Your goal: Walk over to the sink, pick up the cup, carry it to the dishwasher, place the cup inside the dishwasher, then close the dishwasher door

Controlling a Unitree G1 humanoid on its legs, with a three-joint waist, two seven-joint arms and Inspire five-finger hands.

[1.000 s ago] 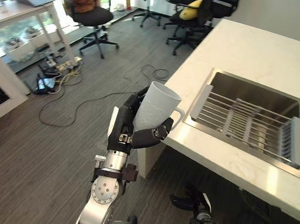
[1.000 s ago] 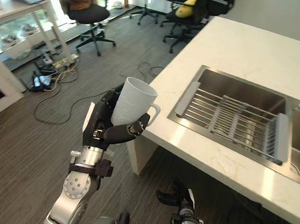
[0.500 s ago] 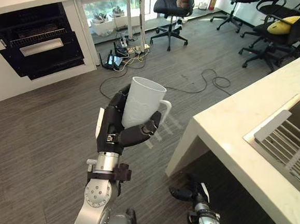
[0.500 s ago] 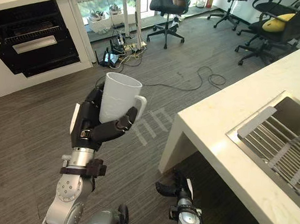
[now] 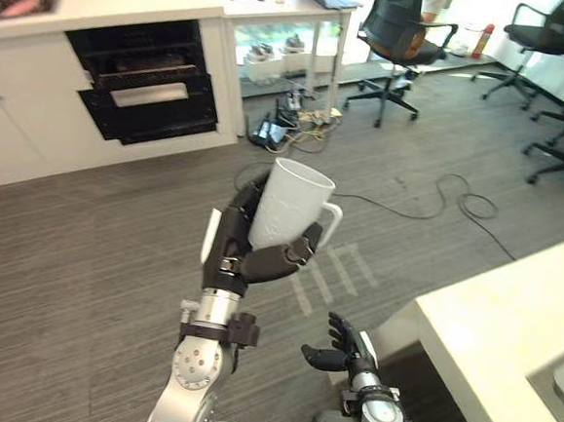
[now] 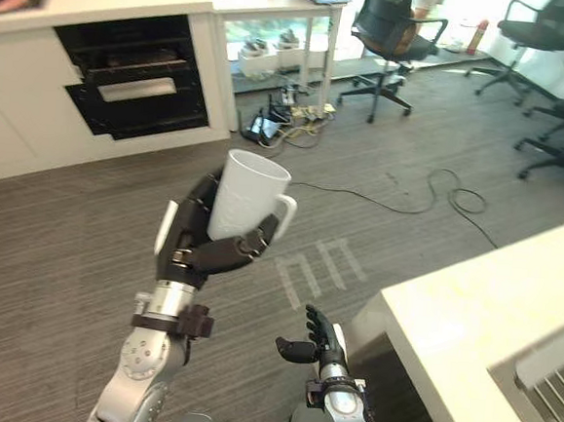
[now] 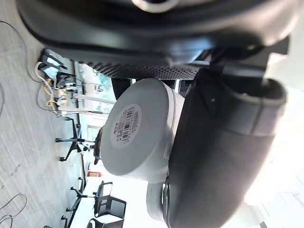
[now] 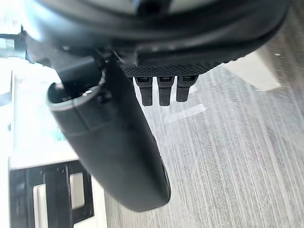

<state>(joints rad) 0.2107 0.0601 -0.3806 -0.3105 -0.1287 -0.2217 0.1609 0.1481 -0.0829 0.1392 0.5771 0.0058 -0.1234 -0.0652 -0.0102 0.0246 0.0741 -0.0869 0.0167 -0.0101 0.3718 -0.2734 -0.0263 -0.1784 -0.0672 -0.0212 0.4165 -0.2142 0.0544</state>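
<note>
1. The grey plank floor (image 5: 83, 254) takes up most of the head views; pale stripes are seen on it just past the raised cup.
2. A white cabinet run (image 5: 15, 122) is set along the floor's far left edge. The dishwasher (image 5: 146, 78) is built into it, with its dark door (image 5: 151, 113) lowered. The inside is too dark for racks to be told apart clearly.
3. The white worktop (image 5: 507, 327) is cut off by the lower right corner of the view, so only its near corner is shown. A strip of the sink (image 6: 554, 374) is caught at the edge in the right eye view.
4. An office chair (image 5: 403, 35) is placed at the floor's far edge beside a white desk (image 5: 298, 2); both are cropped at the top.
5. The left hand (image 5: 235, 251) is raised upright on a bent forearm over the middle of the floor, between dishwasher and worktop corner. Its fingers and thumb are wrapped round the cup.
6. The cup (image 5: 290, 207), white with a handle facing the worktop, is held mouth up and tilted slightly. Its lower part is hidden by the fingers.
7. The right hand (image 5: 335, 347) is held low by the worktop's corner, fingers loosely spread and nothing gripped.
8. A barcode label (image 7: 123, 126) is stuck on the cup's base; its print cannot be read.
</note>
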